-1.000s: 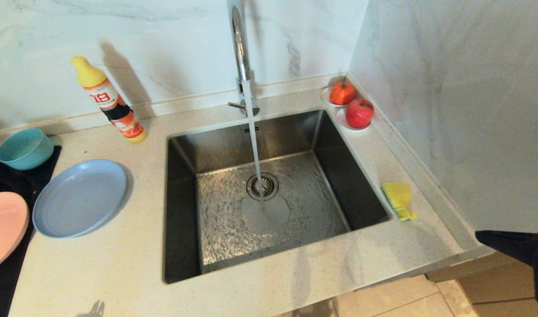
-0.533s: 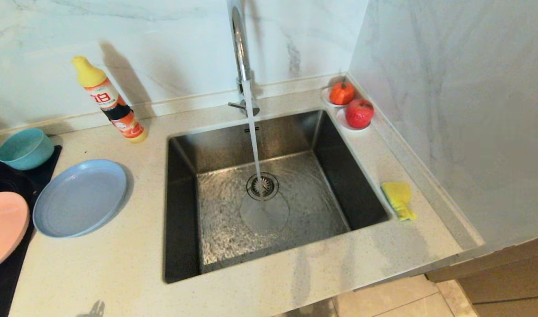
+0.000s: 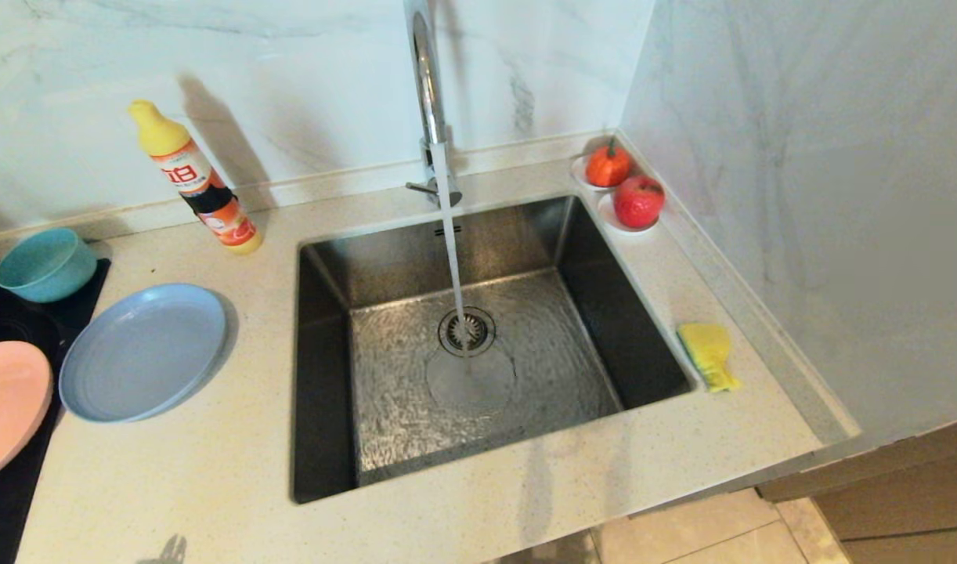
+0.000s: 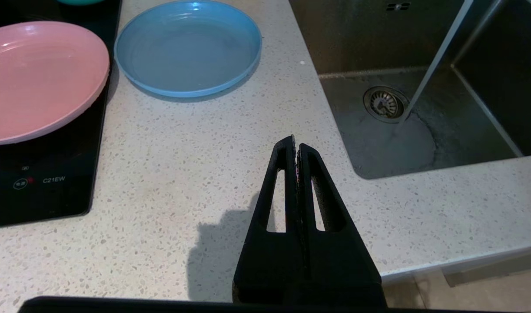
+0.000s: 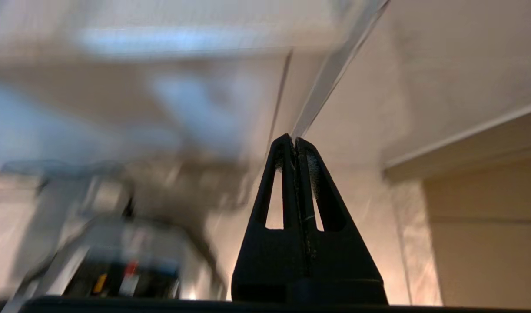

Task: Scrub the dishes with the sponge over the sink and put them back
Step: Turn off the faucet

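Head view shows the sponge (image 3: 707, 354) on the counter's (image 3: 212, 486) right edge beside the sink (image 3: 478, 352); both grippers, left (image 4: 296, 148) and right (image 5: 295, 142), pinched together, the right apparently off the counter.

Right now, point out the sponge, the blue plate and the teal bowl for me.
sponge (image 3: 707, 354), head view, on its yellow top face.
blue plate (image 3: 143, 352), head view, on the middle of its flat inside.
teal bowl (image 3: 44, 265), head view, on its hollow inside.
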